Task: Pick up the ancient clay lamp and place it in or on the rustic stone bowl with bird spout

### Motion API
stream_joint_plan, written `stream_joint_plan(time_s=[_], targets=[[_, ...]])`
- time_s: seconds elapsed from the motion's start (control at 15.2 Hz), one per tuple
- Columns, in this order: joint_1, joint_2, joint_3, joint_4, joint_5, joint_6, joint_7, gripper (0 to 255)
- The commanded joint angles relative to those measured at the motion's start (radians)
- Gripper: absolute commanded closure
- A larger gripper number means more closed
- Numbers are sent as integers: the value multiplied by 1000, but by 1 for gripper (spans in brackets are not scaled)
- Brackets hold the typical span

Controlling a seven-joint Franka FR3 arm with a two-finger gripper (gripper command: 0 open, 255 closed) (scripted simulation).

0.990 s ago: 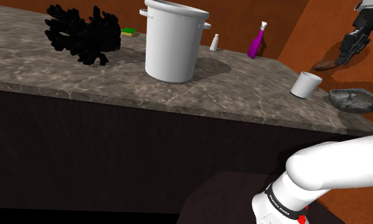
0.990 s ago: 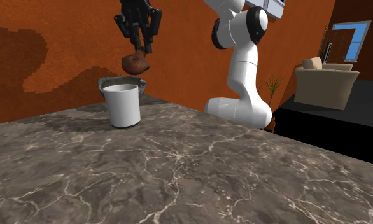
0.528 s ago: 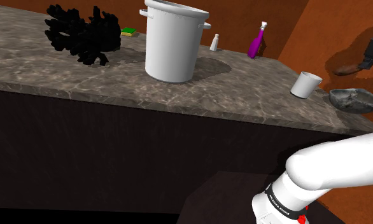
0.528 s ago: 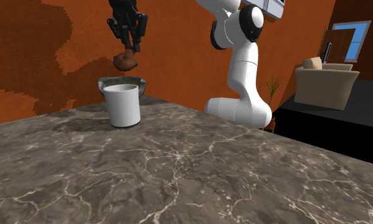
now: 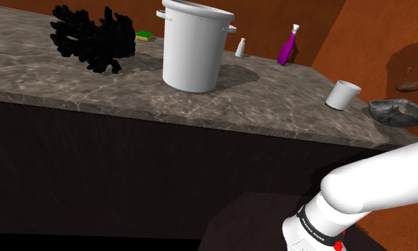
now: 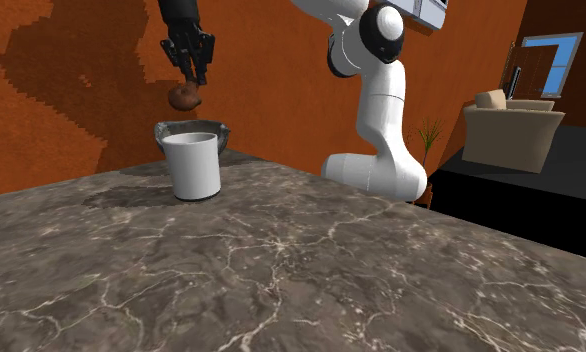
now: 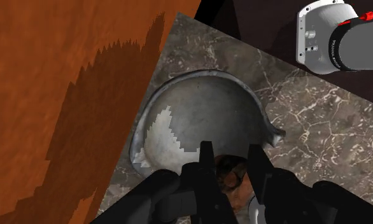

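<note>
Orange wall [image 6: 281, 100] stands behind a grey marble counter [image 6: 281, 270]. At the second exterior view's left, the black gripper [image 6: 190, 78] hangs high with its fingers pointing straight down. They pinch the brown clay lamp [image 6: 185, 96] by its top. The lamp hangs in the air over the grey stone bowl [image 6: 207, 128]. A white cup [image 6: 193, 166] stands in front of the bowl, nearer the camera. Further right, the white arm [image 6: 379, 110] rises from its base, bends at a dark joint near the top, and leans off to the left past the top edge. At the far right are a tan armchair [image 6: 511, 120] and a blue window [image 6: 546, 60].

In the shoulder view, from left to right, the counter holds a black bushy shape [image 5: 86, 36], a green sponge [image 5: 144, 35], a big white pot [image 5: 195, 45], a small white bottle [image 5: 240, 48] and a purple bottle [image 5: 287, 48]. Then come the cup and the bowl near the right end. Just above the bowl, at the right edge, the lamp shows as a thin brown sliver — its long side lies nearly flat, with the right end a bit higher. I cannot tell which end is its front.

In the wrist view the two fingers [image 7: 207, 175] clasp the lamp between them, and the bowl lies below — its little spout [image 7: 275, 135] sticks out close to the lamp.
</note>
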Motion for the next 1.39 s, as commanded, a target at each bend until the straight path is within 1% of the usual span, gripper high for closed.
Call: stream_joint_plan(time_s=[0.0, 0.73, 1.25, 1.32], targets=[[-7, -19, 5, -37, -10, 22, 6, 255], [-48, -119, 35, -264, -53, 157, 67, 255], [-48, -119, 35, -264, -53, 157, 67, 255], [-48, -119, 35, -264, -53, 157, 67, 0]])
